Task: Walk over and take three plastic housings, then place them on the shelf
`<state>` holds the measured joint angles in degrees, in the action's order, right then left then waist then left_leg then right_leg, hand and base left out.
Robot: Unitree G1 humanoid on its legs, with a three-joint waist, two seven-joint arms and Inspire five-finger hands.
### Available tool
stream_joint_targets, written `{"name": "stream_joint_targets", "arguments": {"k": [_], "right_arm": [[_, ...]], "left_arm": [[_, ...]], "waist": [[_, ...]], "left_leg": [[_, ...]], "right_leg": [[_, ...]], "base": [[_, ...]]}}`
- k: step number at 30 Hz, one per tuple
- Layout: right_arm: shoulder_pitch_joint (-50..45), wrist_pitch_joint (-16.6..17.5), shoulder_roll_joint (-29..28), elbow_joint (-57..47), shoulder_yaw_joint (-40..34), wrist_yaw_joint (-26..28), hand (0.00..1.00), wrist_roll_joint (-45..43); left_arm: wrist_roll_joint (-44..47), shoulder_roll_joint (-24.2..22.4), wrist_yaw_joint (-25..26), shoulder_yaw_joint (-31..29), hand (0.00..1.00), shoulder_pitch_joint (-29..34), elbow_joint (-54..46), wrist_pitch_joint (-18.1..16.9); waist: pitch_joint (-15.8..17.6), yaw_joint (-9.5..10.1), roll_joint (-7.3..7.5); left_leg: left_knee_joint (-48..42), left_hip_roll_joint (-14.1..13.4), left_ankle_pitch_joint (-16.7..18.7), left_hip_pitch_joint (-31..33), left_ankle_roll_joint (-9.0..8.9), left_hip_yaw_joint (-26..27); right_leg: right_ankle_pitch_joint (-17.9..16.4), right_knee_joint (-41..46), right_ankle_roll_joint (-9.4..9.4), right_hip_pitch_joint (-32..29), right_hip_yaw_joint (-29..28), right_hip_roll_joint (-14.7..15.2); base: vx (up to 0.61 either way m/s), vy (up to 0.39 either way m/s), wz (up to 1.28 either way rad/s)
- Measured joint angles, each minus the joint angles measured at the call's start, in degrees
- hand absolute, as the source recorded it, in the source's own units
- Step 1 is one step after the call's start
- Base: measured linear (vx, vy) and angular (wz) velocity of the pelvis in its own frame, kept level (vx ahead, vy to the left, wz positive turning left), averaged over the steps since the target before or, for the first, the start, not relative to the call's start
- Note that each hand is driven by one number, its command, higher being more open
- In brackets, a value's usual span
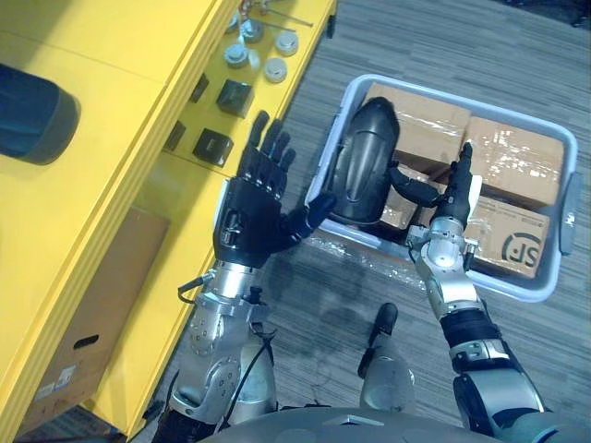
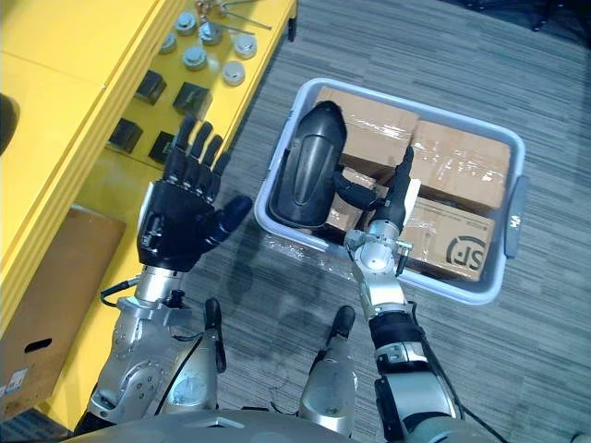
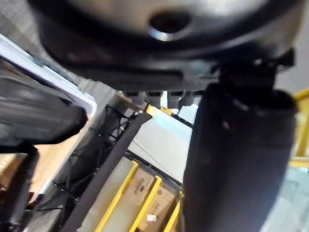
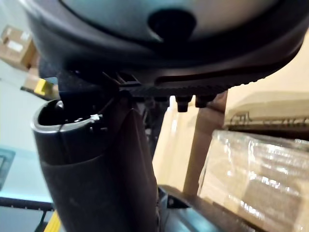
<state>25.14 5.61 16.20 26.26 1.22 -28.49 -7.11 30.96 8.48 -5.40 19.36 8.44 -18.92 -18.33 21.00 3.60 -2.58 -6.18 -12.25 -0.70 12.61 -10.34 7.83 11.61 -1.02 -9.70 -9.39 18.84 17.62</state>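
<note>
Pickup step: flanked housing (image 1: 365,157) in bin (image 1: 536,290) with left hand (image 1: 249,217), fingers spread, and right hand (image 1: 456,192), fingers straight. Needed next: squeeze, lift.

We find open carpet (image 1: 434,46) between the shelf (image 1: 102,138) and the bin (image 1: 528,290). Boxes (image 1: 512,152) pack the bin, and blocks (image 1: 235,96) and metal parts (image 1: 275,69) crowd the shelf's lower board.

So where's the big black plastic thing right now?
In the eye views, the black plastic housing stands at the left end of the grey bin, against the cardboard boxes, between the left hand and right hand.
</note>
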Motion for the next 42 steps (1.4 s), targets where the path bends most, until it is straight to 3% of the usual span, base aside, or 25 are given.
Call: {"name": "stream_joint_targets", "arguments": {"k": [5, 6, 11, 21, 25, 30, 37, 39, 42], "right_arm": [[4.5, -4.4, 2.6, 2.4, 0.4, 3.9, 1.0, 0.1], [5.0, -5.0, 2.7, 3.8, 0.4, 4.4, 0.0, 0.3], [9.2, -7.3, 6.1, 8.4, 1.3, 5.7, 0.0, 6.9], [14.0, -21.6, 11.5, 11.1, 1.6, 9.1, 0.0, 13.7], [14.0, -22.2, 11.6, 9.4, 1.1, 9.1, 0.0, 15.9], [13.1, -25.5, 10.1, 9.1, 1.2, 8.4, 0.0, 17.5], [11.2, -23.3, 9.6, 9.3, 1.1, 2.7, 0.0, 18.2], [10.8, -21.9, 9.6, 9.3, 0.7, 1.4, 0.0, 19.8], [9.3, -19.7, 9.6, 8.4, -0.1, 0.3, 0.0, 21.9]], "left_arm": [[0.0, 1.2, 0.0, 1.4, 1.0, 0.2, 1.0, 1.2], [0.0, 1.2, 0.0, 1.6, 1.0, 0.1, 1.0, 1.2], [0.0, 1.5, 0.2, 1.8, 1.0, -1.4, 1.2, 1.2], [0.0, 1.6, 0.3, 2.1, 1.0, -1.2, 1.1, 1.3], [0.0, 1.6, 0.2, 1.5, 1.0, -1.2, 1.0, 1.5], [0.0, 1.6, 0.2, 0.1, 1.0, -1.1, 0.6, 2.4], [-0.3, 2.4, 0.1, -0.7, 1.0, -0.9, 0.5, 2.7], [-1.2, 2.8, 0.1, -1.2, 1.0, -1.3, 0.5, 4.2], [-2.3, 2.8, 0.1, -1.2, 1.0, -2.2, 0.5, 9.2]], "waist": [[2.0, 1.08, -1.05], [2.2, 1.06, -1.24], [3.9, 1.05, -1.57], [4.8, 1.44, -1.92], [4.8, 2.07, -1.92], [4.8, 2.54, -1.93], [4.6, 2.54, -1.87], [4.6, 2.32, -1.85], [4.1, 2.24, -1.82]], "left_leg": [[-0.7, 0.1, -0.2, 0.9, 0.02, -1.6], [-0.7, 0.1, -0.2, 0.8, -0.01, -1.9], [-0.7, 0.1, -0.7, 0.9, -0.21, -2.9], [1.5, 0.1, -2.7, 0.5, -0.26, -3.4], [1.8, 0.1, -2.9, -0.2, -0.21, -3.2], [3.7, 0.1, -3.8, -1.8, -0.06, -3.3], [5.5, 0.1, -4.6, -3.2, -0.04, -2.8], [5.5, 0.1, -4.7, -3.3, 0.01, -2.7], [5.6, 0.1, -4.7, -3.7, 0.06, -2.5]], "right_leg": [[-0.8, 0.6, -0.23, 0.4, 1.6, 0.1], [-1.5, 1.4, -0.22, 0.4, 1.8, 0.3], [-2.9, 3.1, -0.41, 0.3, 2.2, 0.5], [-3.4, 3.8, -0.74, -0.1, 2.5, 0.4], [-3.5, 4.0, -0.76, 0.0, 2.3, 0.5], [-4.9, 5.7, -0.68, 0.4, 2.4, 0.7], [-5.2, 6.1, -0.74, 0.5, 1.9, 0.7], [-5.2, 6.1, -0.75, 0.5, 1.8, 0.7], [-5.2, 6.1, -0.77, 0.6, 1.5, 0.7]], "base": [[0.0, 0.001, 0.13], [0.0, -0.009, 0.14], [-0.04, -0.019, 0.07], [-0.03, -0.017, 0.02], [0.01, -0.006, -0.02], [0.0, -0.016, 0.03], [0.0, -0.007, -0.02], [0.0, -0.009, -0.02], [0.01, -0.017, -0.05]]}}
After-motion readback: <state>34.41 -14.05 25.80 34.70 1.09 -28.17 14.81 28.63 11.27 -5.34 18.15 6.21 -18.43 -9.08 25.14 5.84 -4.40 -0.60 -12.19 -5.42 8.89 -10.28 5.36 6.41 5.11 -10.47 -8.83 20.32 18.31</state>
